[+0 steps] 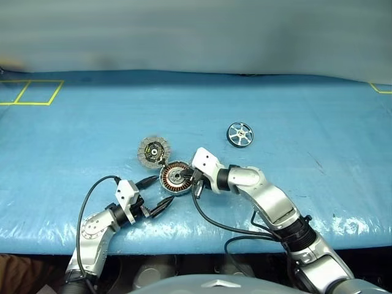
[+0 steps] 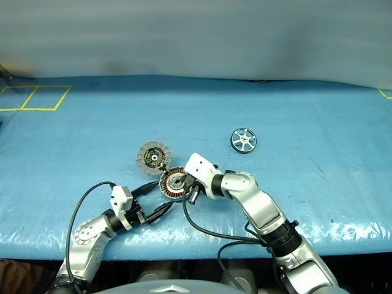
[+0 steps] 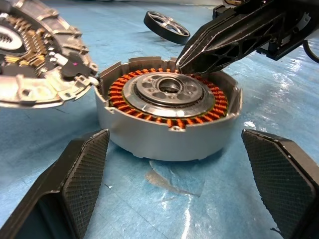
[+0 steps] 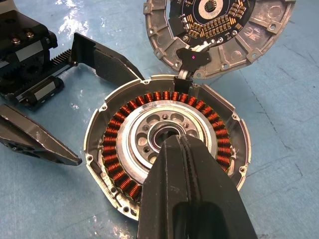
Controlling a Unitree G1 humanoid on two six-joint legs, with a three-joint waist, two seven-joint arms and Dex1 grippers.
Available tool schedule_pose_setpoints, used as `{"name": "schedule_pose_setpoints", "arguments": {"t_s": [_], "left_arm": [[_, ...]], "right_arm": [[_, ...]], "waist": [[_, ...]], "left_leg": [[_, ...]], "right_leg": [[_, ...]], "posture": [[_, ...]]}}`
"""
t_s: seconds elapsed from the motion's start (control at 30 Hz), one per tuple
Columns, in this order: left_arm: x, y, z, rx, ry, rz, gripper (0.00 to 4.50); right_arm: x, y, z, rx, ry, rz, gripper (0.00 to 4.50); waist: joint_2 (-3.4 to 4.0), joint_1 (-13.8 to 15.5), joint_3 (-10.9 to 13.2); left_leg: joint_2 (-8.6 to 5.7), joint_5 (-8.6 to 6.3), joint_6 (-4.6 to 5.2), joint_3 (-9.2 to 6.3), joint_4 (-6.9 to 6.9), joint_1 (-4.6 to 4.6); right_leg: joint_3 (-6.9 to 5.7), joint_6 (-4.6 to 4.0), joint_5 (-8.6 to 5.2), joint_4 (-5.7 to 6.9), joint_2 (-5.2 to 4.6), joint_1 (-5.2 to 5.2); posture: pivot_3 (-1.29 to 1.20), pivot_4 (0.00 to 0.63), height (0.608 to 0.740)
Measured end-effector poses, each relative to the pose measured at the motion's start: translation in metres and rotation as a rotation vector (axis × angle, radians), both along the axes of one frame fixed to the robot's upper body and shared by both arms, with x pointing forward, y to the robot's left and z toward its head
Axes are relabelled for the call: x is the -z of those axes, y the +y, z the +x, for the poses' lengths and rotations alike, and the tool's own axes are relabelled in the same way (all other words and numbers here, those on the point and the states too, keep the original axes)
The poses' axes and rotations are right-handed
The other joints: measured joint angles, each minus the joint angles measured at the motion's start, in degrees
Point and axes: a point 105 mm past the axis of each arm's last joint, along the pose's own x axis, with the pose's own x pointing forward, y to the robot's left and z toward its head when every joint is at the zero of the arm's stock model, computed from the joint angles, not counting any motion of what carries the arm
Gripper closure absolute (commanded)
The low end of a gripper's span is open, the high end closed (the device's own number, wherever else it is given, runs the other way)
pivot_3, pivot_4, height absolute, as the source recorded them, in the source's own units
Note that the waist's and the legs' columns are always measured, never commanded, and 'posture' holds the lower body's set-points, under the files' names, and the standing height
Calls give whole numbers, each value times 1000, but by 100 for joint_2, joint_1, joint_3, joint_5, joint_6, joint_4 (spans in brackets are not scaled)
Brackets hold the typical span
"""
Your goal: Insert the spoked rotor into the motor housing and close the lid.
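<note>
The motor housing (image 1: 174, 178) lies open on the blue table, copper windings (image 4: 114, 134) ringing its silver centre. Its hinged lid (image 1: 153, 150) is folded back flat beside it, inner face up. The spoked rotor (image 1: 239, 135) lies apart on the table, farther back and to the right. My left gripper (image 1: 159, 193) is open, its fingers low over the table just short of the housing, which sits ahead of the gap between them. My right gripper (image 4: 174, 143) is shut and empty, its tip pointing down over the housing's centre; I cannot tell whether it touches.
Yellow tape squares (image 1: 30, 92) mark the table's far left corner. The table's front edge (image 1: 202, 248) runs just below both arms. Black cables (image 1: 92, 190) loop from each wrist over the cloth.
</note>
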Motion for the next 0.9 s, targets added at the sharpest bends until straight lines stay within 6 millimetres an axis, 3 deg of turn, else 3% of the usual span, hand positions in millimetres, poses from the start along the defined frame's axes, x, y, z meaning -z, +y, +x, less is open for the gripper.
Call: {"name": "schedule_pose_setpoints", "arguments": {"t_s": [0.4,0.9], "left_arm": [[0,-1,2,5,6,10,0],[0,-2,2,5,12,12,0]], "right_arm": [[8,-3,5,22,20,-1,4480],[1,6,1,2,11,31,4480]], "waist": [[0,-3,0],[1,-9,0]], "left_leg": [[0,0,0,0,1,0],[0,0,0,0,0,0]], "right_leg": [[-1,0,0,0,0,1],[0,-1,1,0,1,0]], "posture": [[0,150,740],[0,150,740]]}}
